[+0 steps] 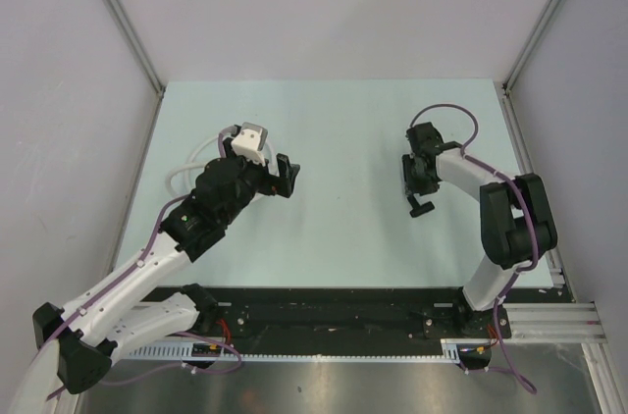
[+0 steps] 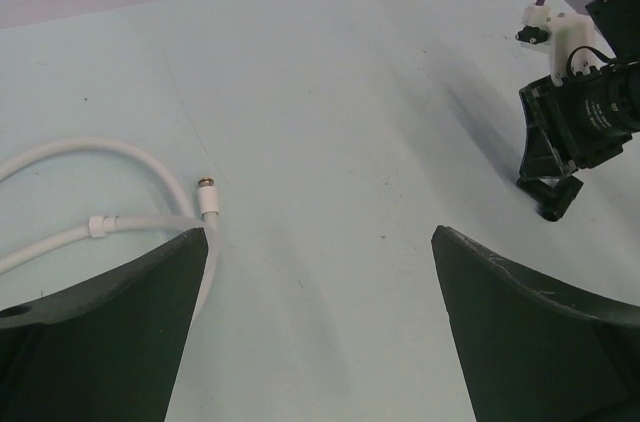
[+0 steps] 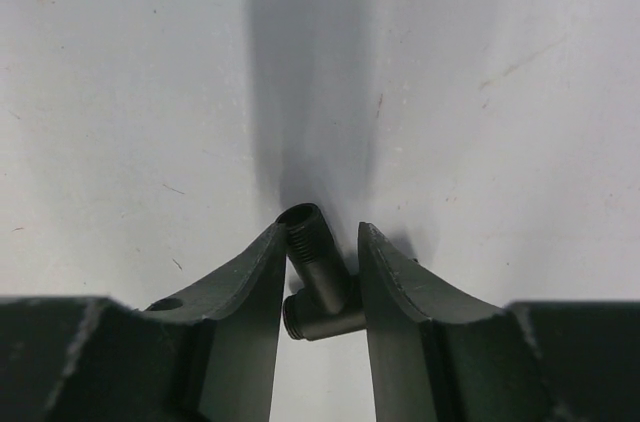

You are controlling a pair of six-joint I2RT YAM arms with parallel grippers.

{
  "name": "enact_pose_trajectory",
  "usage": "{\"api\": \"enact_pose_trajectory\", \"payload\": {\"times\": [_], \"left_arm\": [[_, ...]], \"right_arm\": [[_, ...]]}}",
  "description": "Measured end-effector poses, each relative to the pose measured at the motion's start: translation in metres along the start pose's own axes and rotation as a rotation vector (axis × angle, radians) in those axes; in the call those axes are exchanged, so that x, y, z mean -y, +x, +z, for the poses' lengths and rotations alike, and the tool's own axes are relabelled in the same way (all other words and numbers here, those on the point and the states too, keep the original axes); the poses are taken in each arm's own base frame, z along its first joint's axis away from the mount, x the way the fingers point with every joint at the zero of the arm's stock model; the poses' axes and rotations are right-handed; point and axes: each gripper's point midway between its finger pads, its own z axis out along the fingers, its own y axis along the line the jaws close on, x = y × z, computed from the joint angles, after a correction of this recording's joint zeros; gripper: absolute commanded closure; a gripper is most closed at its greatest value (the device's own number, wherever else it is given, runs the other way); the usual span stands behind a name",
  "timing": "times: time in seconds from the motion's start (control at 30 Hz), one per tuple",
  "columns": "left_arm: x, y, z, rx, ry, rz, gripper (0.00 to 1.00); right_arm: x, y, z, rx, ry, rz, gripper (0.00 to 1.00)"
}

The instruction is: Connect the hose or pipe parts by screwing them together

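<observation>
The white tubing (image 2: 100,150) lies in loose loops on the pale green counter (image 1: 343,120), at its left side, mostly hidden under the left arm in the overhead view. From the left wrist, one end shows a small silvery screw fitting (image 2: 208,199) resting on the counter just beside the left fingertip, and a white inline connector (image 2: 100,225) joins two runs of tube a little further left. The left pincer (image 2: 320,234) hangs above the counter with its jaws spread wide and nothing between them, pointing toward the middle of the counter. Well apart, on the right side, the right pincer (image 3: 322,232) points down at the surface and is open over a small black threaded tee fitting (image 3: 315,277), not yet gripping it. The fitting's threaded stem shows, tilted, between the two fingertips, and its crossbar sits lower in the gap. A purple cable (image 1: 461,115) arcs over the right wrist.
</observation>
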Motion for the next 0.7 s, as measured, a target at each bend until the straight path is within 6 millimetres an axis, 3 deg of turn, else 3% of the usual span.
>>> {"api": "enact_pose_trajectory", "payload": {"times": [0.27,0.7], "left_arm": [[0.0,0.0,0.0,0.0,0.0,0.0,0.0],[0.001,-0.001,0.0,0.0,0.007,0.0,0.0]], "right_arm": [[-0.003,0.009,0.009,-0.051,-0.003,-0.011,0.63],[-0.008,0.014,0.008,-0.069,-0.024,-0.027,0.64]]}}
